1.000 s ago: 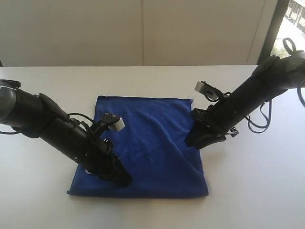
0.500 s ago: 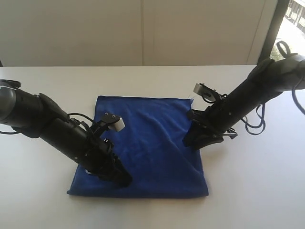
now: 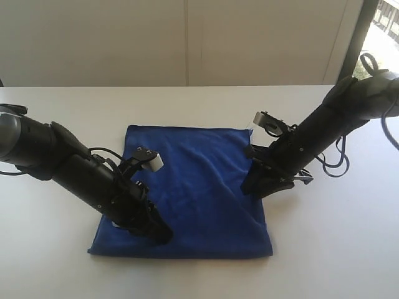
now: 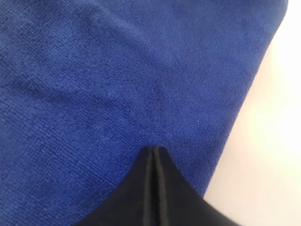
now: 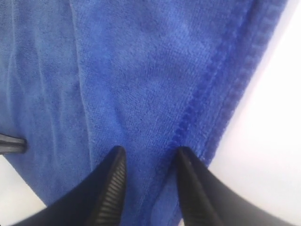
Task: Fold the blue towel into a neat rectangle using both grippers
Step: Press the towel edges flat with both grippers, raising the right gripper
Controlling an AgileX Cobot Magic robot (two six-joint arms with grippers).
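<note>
The blue towel (image 3: 199, 180) lies flat on the white table (image 3: 330, 249), folded to a rough rectangle, with a small white tag (image 3: 250, 131) at its far right corner. My left gripper (image 3: 163, 237) rests on the towel near its front left edge. In the left wrist view its fingers (image 4: 155, 149) are shut tip to tip against the cloth (image 4: 117, 84), with nothing seen between them. My right gripper (image 3: 248, 187) is over the towel's right edge. It stands open (image 5: 150, 153), and the stitched hem (image 5: 197, 103) runs between its fingers.
A pale wall (image 3: 187, 37) stands behind the table, and a dark window frame (image 3: 352, 37) is at the far right. Black cables (image 3: 336, 162) loop beside the right arm. Bare table surrounds the towel on all sides.
The right arm has dipped a little toward the towel's right edge. The left arm and the towel have not moved.
</note>
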